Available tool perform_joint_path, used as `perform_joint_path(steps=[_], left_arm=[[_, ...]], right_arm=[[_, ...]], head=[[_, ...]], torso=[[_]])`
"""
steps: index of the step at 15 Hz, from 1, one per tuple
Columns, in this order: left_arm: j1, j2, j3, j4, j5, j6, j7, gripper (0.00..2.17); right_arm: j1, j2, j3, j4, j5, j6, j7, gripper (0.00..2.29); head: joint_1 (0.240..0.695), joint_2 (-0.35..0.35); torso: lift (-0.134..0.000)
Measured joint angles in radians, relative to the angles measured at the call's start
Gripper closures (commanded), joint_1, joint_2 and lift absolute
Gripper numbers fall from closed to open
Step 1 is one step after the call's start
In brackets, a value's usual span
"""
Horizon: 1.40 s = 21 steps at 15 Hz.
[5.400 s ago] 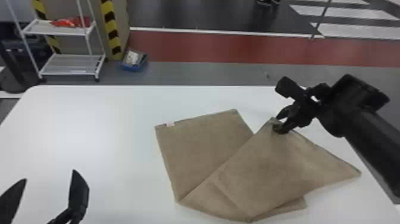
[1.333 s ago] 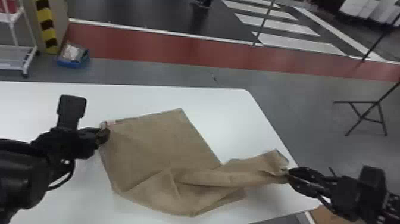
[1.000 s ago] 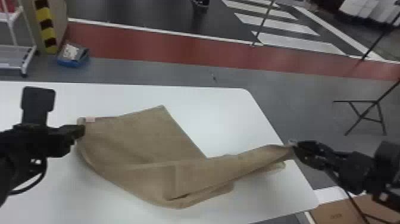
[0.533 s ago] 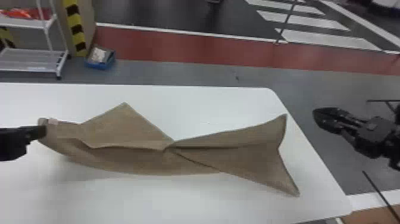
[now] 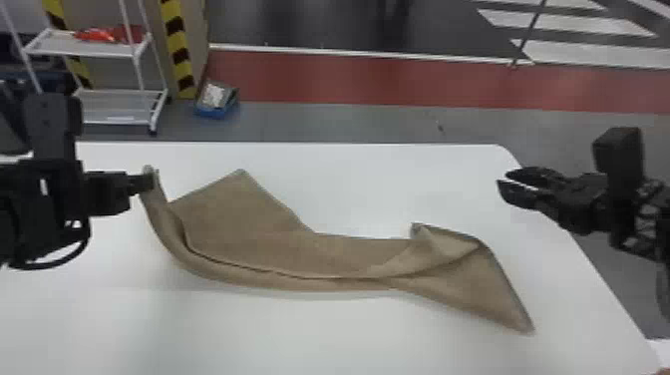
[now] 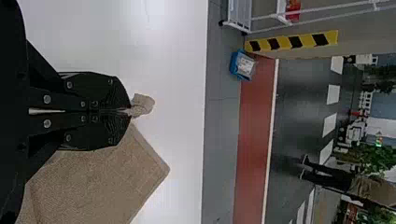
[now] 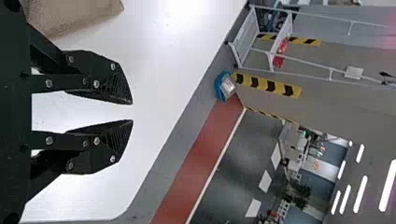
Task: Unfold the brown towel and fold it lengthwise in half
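Towel (image 5: pixel 239 224) lies crumpled on the table (image 5: pixel 209 339), corner (image 6: pixel 144 103) pinched in our left gripper (image 6: pixel 129 112), likely so we can anchor it while our right gripper (image 7: pixel 132 112), spread apart, takes the loose end (image 5: pixel 478 284).

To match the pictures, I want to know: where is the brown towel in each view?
Head view: towel across the middle, one end in the jaws of the left gripper.
Left wrist view: towel in and beside the jaws.
Right wrist view: towel in a corner, beside the open jaws of the right gripper.
Shared landmark: blue box.
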Motion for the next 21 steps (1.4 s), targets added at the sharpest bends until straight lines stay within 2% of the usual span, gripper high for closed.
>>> perform_joint_path(steps=[2, 4, 7, 10, 12, 13, 15, 17, 19, 21], left_arm=[[-0.005, 0.001, -0.01, 0.003, 0.001, 0.005, -0.001, 1.43], [0.008, -0.004, -0.018, 0.0, 0.0, 0.012, -0.002, 1.43], [0.029, -0.017, -0.027, -0.007, -0.013, 0.021, -0.005, 1.43], [0.047, -0.022, -0.025, -0.013, -0.027, 0.025, -0.005, 1.43], [0.054, -0.023, -0.02, -0.015, -0.03, 0.025, -0.005, 1.43], [0.056, -0.023, -0.019, -0.016, -0.031, 0.025, -0.005, 1.43], [0.058, -0.023, -0.017, -0.017, -0.033, 0.025, -0.005, 1.43], [0.06, -0.022, -0.015, -0.017, -0.033, 0.025, -0.007, 1.43], [0.065, -0.017, -0.013, -0.017, -0.033, 0.025, -0.012, 1.43], [0.07, -0.009, -0.01, -0.019, -0.033, 0.025, -0.014, 1.43]], right_arm=[[-0.012, -0.002, 0.076, 0.04, 0.069, -0.04, 0.046, 0.16], [-0.065, -0.019, 0.161, 0.087, 0.151, -0.112, 0.083, 0.15], [-0.182, -0.085, 0.284, 0.155, 0.244, -0.187, 0.144, 0.16], [-0.296, -0.152, 0.394, 0.229, 0.312, -0.249, 0.243, 0.19], [-0.325, -0.162, 0.444, 0.275, 0.361, -0.276, 0.272, 0.28], [-0.344, -0.158, 0.48, 0.313, 0.389, -0.287, 0.269, 0.34], [-0.413, -0.128, 0.569, 0.418, 0.423, -0.298, 0.258, 0.41], [-0.477, -0.064, 0.623, 0.515, 0.428, -0.298, 0.266, 0.41], [-0.503, -0.008, 0.635, 0.55, 0.407, -0.288, 0.283, 0.41], [-0.51, 0.018, 0.654, 0.555, 0.396, -0.269, 0.309, 0.41]], head=[[0.695, -0.086], [0.695, -0.07], [0.695, -0.062], [0.695, -0.064], [0.695, -0.064], [0.695, -0.065], [0.695, -0.056], [0.695, -0.037], [0.695, 0.007], [0.695, 0.029]], torso=[[-0.123], [-0.123], [-0.123], [-0.123], [-0.123], [-0.123], [-0.123], [-0.123], [-0.123], [-0.123]])
